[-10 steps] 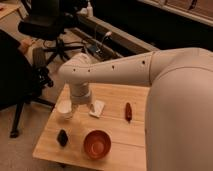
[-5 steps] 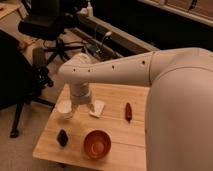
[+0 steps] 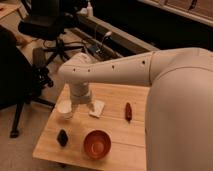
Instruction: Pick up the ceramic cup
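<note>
My claw (image 3: pixel 74 105) hangs right beside the cup (image 3: pixel 64 109); it is not gripping. I should centre it, then squeeze gently.

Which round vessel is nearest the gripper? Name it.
The ceramic cup: small, cream-white, right beside the gripper. The orange bowl is bigger and sits farther from it, nearer the camera.

Gripper (image 3: pixel 78 104) beside ceramic cup (image 3: pixel 64 108); smooth white plastic arm (image 3: pixel 115 72); matt wood table (image 3: pixel 122 146); glossy bowl (image 3: pixel 97 144)

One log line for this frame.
phase: pre-grasp | gripper: raised, close beside ceramic cup | ceramic cup: upright on wooden table, not lifted
</note>
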